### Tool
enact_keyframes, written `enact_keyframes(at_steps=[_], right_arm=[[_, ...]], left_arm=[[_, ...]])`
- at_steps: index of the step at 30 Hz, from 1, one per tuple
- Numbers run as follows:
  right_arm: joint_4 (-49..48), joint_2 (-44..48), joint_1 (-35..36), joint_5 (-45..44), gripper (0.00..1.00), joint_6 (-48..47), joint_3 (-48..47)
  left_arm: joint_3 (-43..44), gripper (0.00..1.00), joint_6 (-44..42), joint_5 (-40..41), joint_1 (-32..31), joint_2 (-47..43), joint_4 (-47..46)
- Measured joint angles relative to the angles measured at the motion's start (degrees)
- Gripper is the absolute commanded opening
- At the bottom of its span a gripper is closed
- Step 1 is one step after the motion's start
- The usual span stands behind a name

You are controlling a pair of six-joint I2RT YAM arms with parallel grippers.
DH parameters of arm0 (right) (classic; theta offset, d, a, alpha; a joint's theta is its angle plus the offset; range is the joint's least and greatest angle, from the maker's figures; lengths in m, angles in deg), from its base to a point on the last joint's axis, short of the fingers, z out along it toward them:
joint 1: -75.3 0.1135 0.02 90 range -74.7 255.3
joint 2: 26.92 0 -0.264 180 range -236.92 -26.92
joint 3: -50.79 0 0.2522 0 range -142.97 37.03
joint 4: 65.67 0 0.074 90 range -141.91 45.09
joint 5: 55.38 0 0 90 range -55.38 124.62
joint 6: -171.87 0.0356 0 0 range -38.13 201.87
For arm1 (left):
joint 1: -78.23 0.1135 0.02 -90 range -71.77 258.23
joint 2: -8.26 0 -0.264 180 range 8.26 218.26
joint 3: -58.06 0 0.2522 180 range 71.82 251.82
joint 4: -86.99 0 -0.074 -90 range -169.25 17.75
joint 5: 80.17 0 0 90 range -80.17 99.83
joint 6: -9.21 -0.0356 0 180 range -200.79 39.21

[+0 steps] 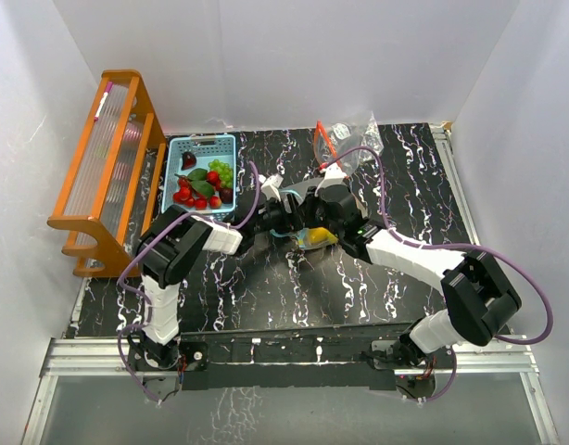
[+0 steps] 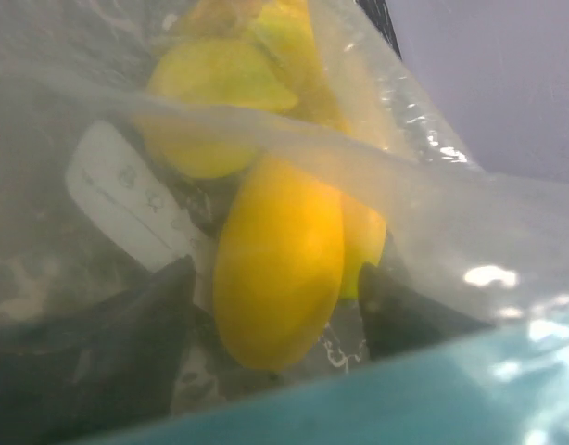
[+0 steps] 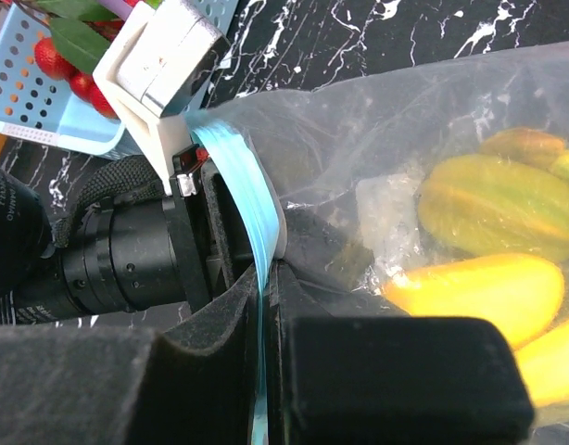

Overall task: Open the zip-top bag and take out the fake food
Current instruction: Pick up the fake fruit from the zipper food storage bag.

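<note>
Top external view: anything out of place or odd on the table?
One thing: a crumpled clear plastic bag with an orange-red strip lies loose at the far edge of the black marbled table, apart from the clear zip-top bag holding yellow fake fruit. Nothing spilled.

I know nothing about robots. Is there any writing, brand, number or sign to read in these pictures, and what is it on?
No text can be read in any view.
White patch seen through the zip-top bag, left wrist view: faint grey marks, too blurred to read.
Light-blue basket and wooden rack, top view: no lettering shows.
</note>
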Motion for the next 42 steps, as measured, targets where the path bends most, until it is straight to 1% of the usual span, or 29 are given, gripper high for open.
enact_keyframes(at_steps=[3,11,12,13,16,17,19,20,21,25,26,29,32,34,36,37,38,39,40,42], right_arm=[[1.14,0.0,0.02,-0.55,0.08,-0.66,0.0],[4.48,0.0,0.26,-0.26,0.08,-3.5,0.11],[4.76,0.0,0.24,-0.24,0.08,-4.0,0.11],[4.76,0.02,0.15,-0.13,0.08,-4.98,0.11],[4.79,0.22,-0.26,1.05,0.08,-7.61,0.04],[4.81,0.52,-0.42,1.57,0.08,-8.48,0.02],[4.85,1.18,-0.72,2.29,0.08,-9.77,0.02],[4.92,1.38,-0.83,2.67,0.08,-10.21,0.02],[5.01,1.53,-0.9,2.95,0.08,-10.73,0.02],[5.99,1.84,-1.62,4.15,0.08,-11.82,0.17],[6.32,1.81,-1.95,4.94,0.08,-11.98,0.52],[7.39,1.81,-2.54,6.86,0.08,-12.09,1.7],[7.78,1.81,-3.13,9.03,0.08,-11.93,2.47],[7.69,1.81,-3.5,10.05,0.08,-11.72,2.78],[7.39,1.84,-3.85,10.82,0.08,-11.45,2.84],[7.21,1.84,-3.98,11.06,0.08,-11.3,2.84],[7.02,1.84,-4.07,11.19,0.08,-11.1,2.84],[6.91,1.95,-4.11,11.26,0.08,-10.95,2.84],[6.86,2.19,-4.15,11.19,0.08,-10.88,2.84],[6.99,3.26,-4.2,10.73,0.08,-10.78,2.86]], left_arm=[[0.0,0.77,-0.31,-0.15,0.02,1.14,0.07],[0.42,0.77,-3.72,-1.01,-0.76,2.45,2.25],[0.74,0.78,-3.74,-1.79,-0.79,3.06,1.88],[1.22,0.82,-3.78,-2.54,-0.79,3.61,1.29],[1.9,0.95,-3.48,-4.07,-0.68,5.14,-0.94],[2.12,0.96,-3.19,-4.63,-0.59,5.6,-1.99],[2.47,0.95,-2.36,-5.73,-0.42,6.75,-4.79],[2.51,0.92,-1.95,-6.01,-0.42,7.19,-6.01],[2.64,0.88,-1.51,-6.49,-0.42,7.69,-7.1],[4.74,0.58,1.88,-11.26,-0.63,11.45,-12.46],[5.07,0.53,3.06,-12.94,-0.83,12.68,-14.21],[5.14,0.44,6.29,-16.41,-1.92,15.5,-19.1],[4.46,0.35,6.86,-17.44,-2.49,15.78,-19.93],[3.93,0.32,5.7,-17.55,-2.73,15.02,-18.38],[3.48,0.32,4.46,-17.2,-2.89,13.97,-16.52],[3.34,0.32,3.93,-16.92,-2.89,13.44,-15.72],[3.15,0.39,3.45,-16.44,-2.89,12.79,-14.75],[3.1,0.51,3.28,-16.26,-2.89,12.52,-14.43],[3.04,0.61,3.02,-15.65,-2.89,12.17,-13.7],[3.04,0.75,3.56,-14.21,-2.64,12.07,-12.74]])
